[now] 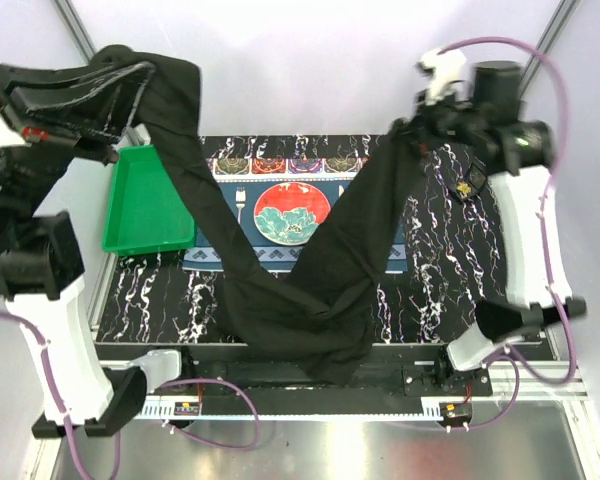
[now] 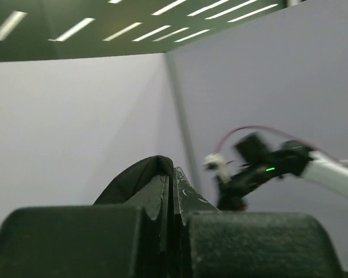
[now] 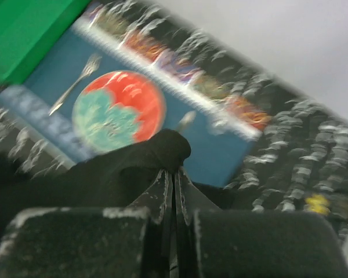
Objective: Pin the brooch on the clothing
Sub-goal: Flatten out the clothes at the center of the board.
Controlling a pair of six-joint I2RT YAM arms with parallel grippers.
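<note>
So the left gripper [image 2: 173, 179] is clamped tight on a fold of the black shirt [image 1: 280, 290], way up past the far left corner of the table [image 1: 440, 290]. The right gripper [image 3: 174, 176] is pinched shut on another bunch of it over the far right part. My read is they're hoisting it between them to spread it out, since it hangs in a big V with the bottom heaped at the near edge. It drapes over the blue placemat [image 1: 280, 255] beside the green tray [image 1: 145, 200]. The brooch [image 1: 468, 187] sits on the bare table toward the far right corner, by the right arm and apart from the cloth (just a yellow smear in the right wrist view). Can't make out the collar, the buttons or which part each gripper has, and the brooch's pin is too tiny to read.
</note>
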